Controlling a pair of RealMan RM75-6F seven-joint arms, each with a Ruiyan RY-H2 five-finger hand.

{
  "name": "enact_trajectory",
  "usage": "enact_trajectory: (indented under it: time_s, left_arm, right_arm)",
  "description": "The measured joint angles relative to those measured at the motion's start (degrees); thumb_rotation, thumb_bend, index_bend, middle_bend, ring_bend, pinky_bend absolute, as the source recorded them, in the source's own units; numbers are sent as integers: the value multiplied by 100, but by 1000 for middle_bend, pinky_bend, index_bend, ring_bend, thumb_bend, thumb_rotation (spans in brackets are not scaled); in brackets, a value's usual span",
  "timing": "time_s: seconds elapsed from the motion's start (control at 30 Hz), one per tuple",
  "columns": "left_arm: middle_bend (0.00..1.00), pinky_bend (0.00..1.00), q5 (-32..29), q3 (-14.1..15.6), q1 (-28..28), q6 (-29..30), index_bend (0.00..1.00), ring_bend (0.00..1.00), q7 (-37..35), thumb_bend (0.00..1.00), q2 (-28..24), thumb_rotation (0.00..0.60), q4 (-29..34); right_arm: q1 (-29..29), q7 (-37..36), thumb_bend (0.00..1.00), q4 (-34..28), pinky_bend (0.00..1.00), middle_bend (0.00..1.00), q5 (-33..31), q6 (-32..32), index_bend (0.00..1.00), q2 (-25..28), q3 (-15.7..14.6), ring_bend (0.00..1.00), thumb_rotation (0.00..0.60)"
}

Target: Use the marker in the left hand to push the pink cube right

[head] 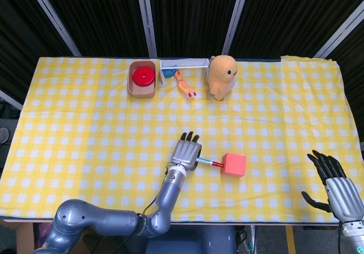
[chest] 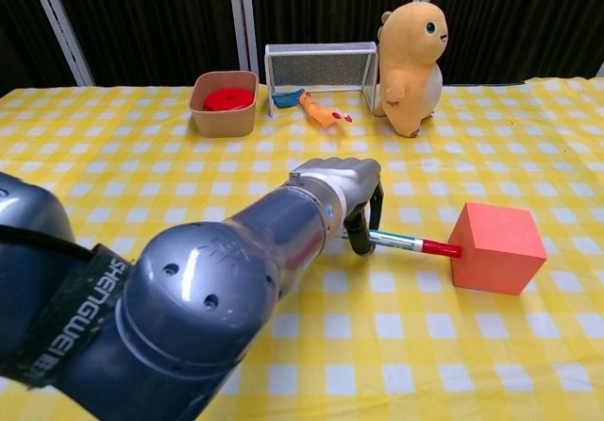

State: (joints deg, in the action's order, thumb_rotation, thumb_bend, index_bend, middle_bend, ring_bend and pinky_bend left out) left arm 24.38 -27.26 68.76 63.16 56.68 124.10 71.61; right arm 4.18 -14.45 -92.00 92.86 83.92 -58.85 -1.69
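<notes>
The pink cube (head: 234, 164) (chest: 497, 248) sits on the yellow checked cloth, right of centre near the front. My left hand (head: 186, 153) (chest: 346, 187) grips a marker (head: 209, 163) (chest: 413, 244) with a red cap, pointing right. The marker's red tip touches the cube's left face. My right hand (head: 335, 181) hangs over the table's front right corner with fingers spread, holding nothing, far from the cube. The chest view does not show it.
At the back stand a brown bowl with a red disc (head: 142, 78) (chest: 225, 101), a small white wire goal (head: 183, 65) (chest: 319, 66), an orange toy (head: 185, 86) (chest: 322, 111) and a tan plush animal (head: 221, 76) (chest: 411, 54). The table's front edge (head: 261, 223) lies in front of the cube.
</notes>
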Motion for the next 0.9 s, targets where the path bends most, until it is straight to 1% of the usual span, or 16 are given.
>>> enact_trajectory:
  time_s: [0.23, 0.47, 0.67, 0.9]
  left_arm:
    - [114, 82, -1, 1, 102, -18, 609, 0, -17, 477, 131, 600, -48]
    - [113, 82, -15, 162, -115, 113, 608, 0, -14, 478, -79, 600, 144]
    - [112, 82, 24, 346, -416, 274, 608, 0, -33, 477, -486, 600, 539]
    - [112, 82, 208, 672, -913, 473, 607, 0, -127, 478, -1386, 600, 1462]
  right_arm:
    - [-13, -18, 320, 10, 0, 0, 2, 21, 0, 7, -2, 0, 600]
    - [-29, -39, 321, 24, 0, 0, -24, 29, 0, 15, 2, 0, 600]
    - [-39, -25, 320, 25, 0, 0, -43, 42, 0, 14, 13, 0, 600]
    - [-38, 3, 320, 14, 0, 0, -66, 26, 0, 12, 25, 0, 600]
